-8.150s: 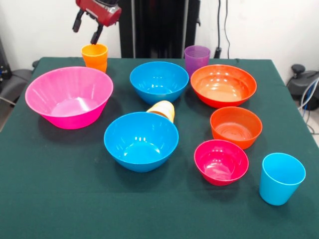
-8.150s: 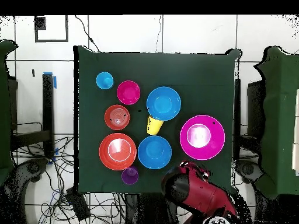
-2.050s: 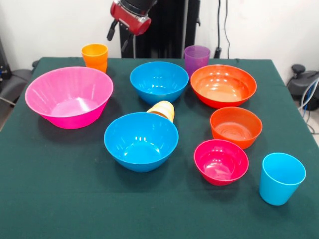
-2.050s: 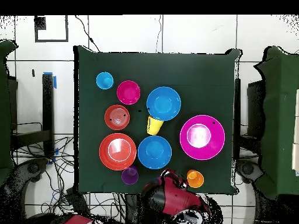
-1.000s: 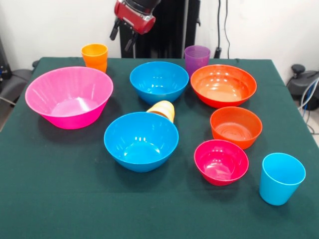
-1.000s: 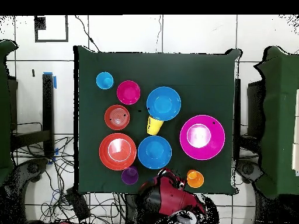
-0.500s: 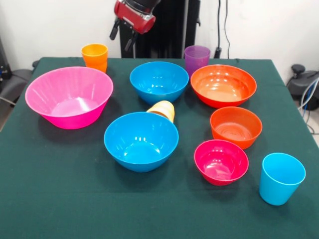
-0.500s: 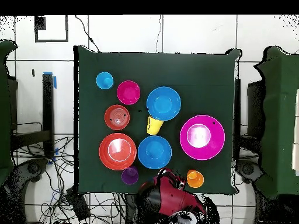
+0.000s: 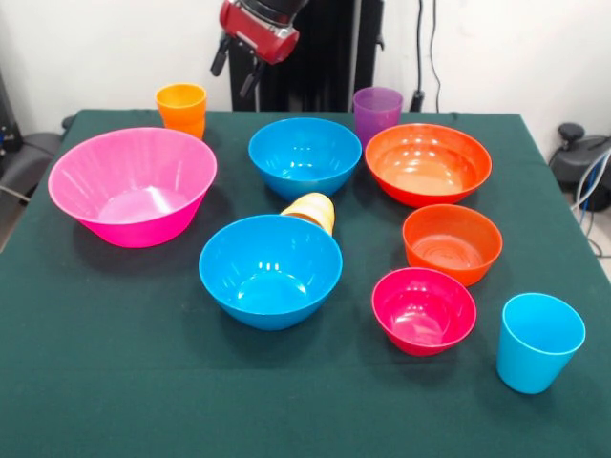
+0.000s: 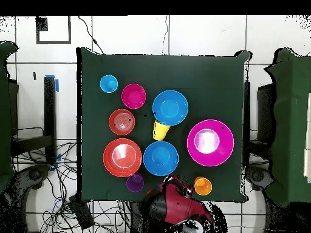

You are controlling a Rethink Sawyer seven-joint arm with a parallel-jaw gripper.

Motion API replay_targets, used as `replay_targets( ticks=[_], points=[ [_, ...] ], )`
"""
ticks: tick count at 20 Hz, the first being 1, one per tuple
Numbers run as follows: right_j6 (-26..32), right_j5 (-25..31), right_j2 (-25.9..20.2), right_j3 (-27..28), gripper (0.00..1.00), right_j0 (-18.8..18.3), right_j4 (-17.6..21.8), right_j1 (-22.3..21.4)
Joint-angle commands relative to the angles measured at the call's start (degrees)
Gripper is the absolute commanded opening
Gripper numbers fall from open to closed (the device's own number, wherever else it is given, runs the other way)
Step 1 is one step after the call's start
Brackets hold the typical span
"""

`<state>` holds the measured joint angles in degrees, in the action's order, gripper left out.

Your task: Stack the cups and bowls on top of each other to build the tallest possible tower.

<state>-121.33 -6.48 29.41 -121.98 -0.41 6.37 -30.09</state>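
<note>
My gripper (image 9: 236,67) hangs open and empty above the table's far edge, between the orange cup (image 9: 181,108) and the purple cup (image 9: 377,113). A yellow-orange cup (image 9: 311,210) lies on its side between the two blue bowls (image 9: 305,155) (image 9: 270,270). The light blue cup (image 9: 538,341) stands at the near right. The large pink bowl (image 9: 132,185) is on the left. To the right sit the wide orange-red bowl (image 9: 428,162), small orange bowl (image 9: 452,242) and small magenta bowl (image 9: 423,310). No tower shows; every piece rests apart.
The table is covered in dark green cloth (image 9: 115,363). In the overhead view the red arm (image 10: 177,204) reaches over the table edge beside the orange cup (image 10: 203,185). Cables lie on the floor around the table.
The gripper moved from just above the orange cup to the right, toward the far blue bowl. Over the last second it has held still. No cup or bowl has moved.
</note>
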Motion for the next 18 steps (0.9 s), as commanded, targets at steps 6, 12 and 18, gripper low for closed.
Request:
replay_targets(
  ticks=[6,12,18],
  points=[
    [-5.01,5.8,-1.89,4.23,1.0,3.01,-1.49,1.77],
    [-4.77,5.52,-2.54,4.77,1.0,2.06,-1.16,2.28],
    [-5.19,4.65,-3.05,4.64,1.0,1.76,-1.25,2.86]
  ],
)
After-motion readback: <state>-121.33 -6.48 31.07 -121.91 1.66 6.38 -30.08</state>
